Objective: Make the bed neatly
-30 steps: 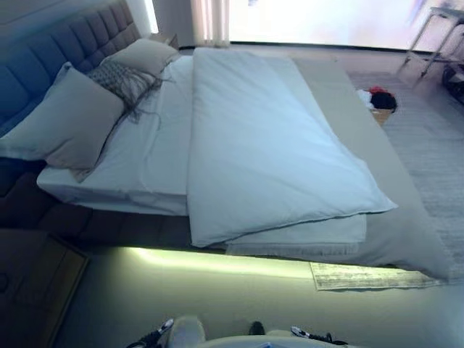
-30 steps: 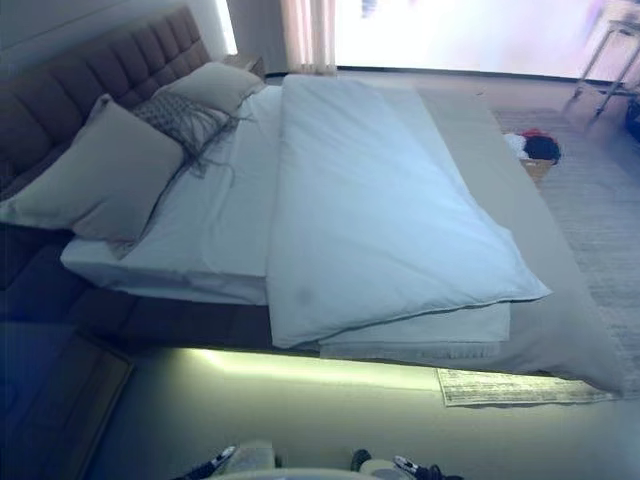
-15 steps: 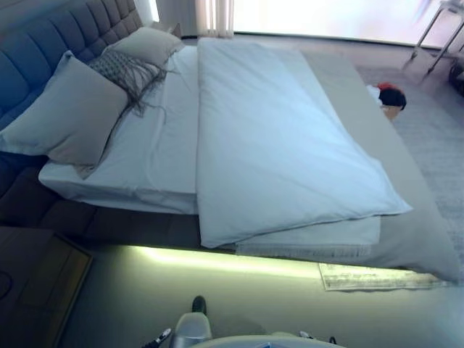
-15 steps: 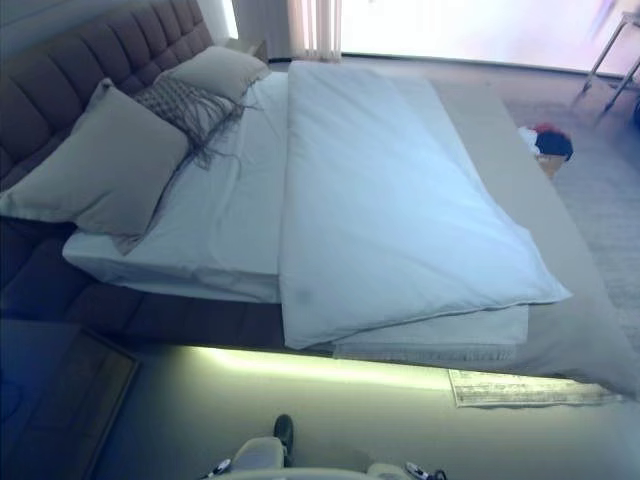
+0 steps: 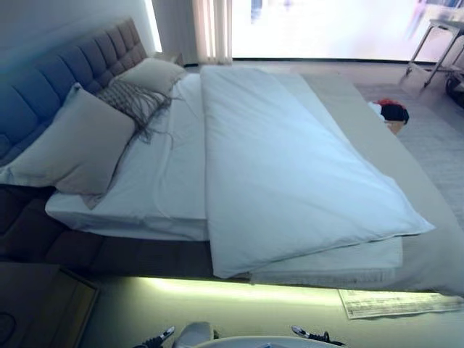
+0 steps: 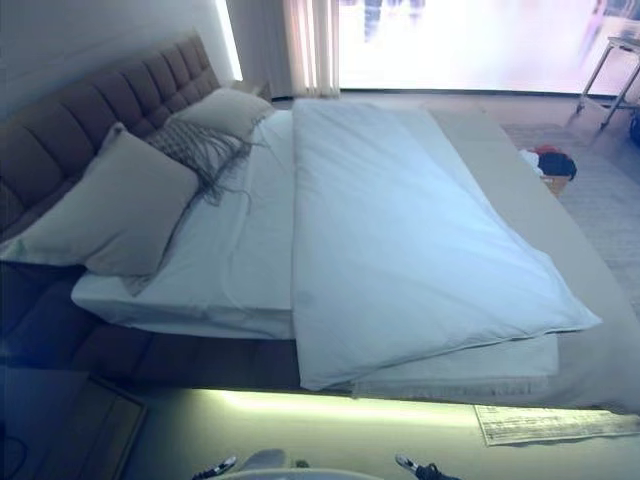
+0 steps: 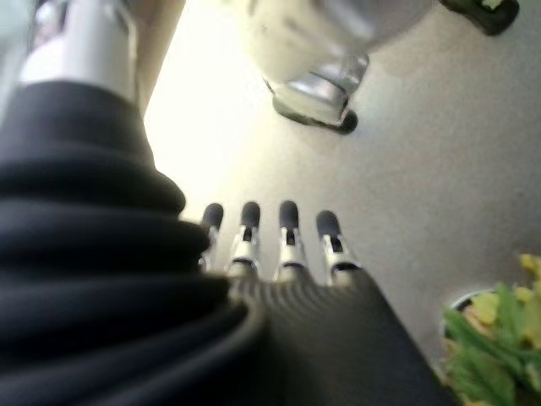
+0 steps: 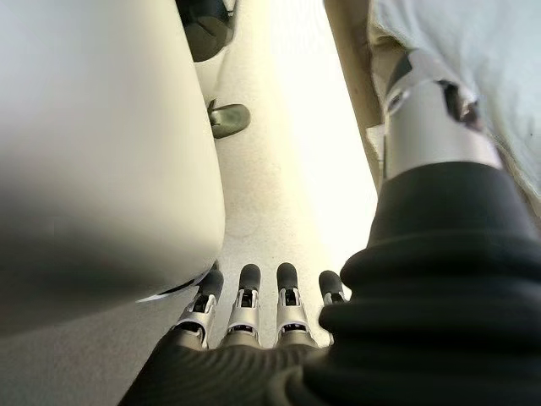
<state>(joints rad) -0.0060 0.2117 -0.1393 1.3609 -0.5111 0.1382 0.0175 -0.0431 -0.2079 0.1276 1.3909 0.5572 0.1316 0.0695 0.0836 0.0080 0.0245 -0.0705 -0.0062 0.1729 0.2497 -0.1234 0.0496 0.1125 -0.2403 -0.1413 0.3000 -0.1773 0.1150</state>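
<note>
A wide bed (image 5: 167,167) with a grey tufted headboard (image 5: 80,69) stands before me. A white duvet (image 5: 290,167) lies folded over the bed's right half, its near corner hanging past the mattress edge. White sheet shows on the left part. Two beige pillows (image 5: 76,141) (image 5: 152,72) and a grey fringed cushion (image 5: 130,98) lie at the headboard. My left hand (image 7: 279,254) hangs over the floor, fingers straight, holding nothing. My right hand (image 8: 254,317) also hangs over the floor beside the bed, fingers straight and empty. My left hand's fingertips show in the eye views.
A lit strip glows under the bed's near side (image 5: 239,286). A wooden nightstand (image 5: 43,304) stands at the lower left. A pale rug (image 5: 399,301) lies at the lower right. A basket with clothes (image 5: 391,116) and a metal table (image 5: 435,36) stand beyond the bed. A green plant (image 7: 499,338) is by my left hand.
The whole view has shifted: the camera moved, showing more headboard and the bed lower in the picture. Nothing on the bed has moved.
</note>
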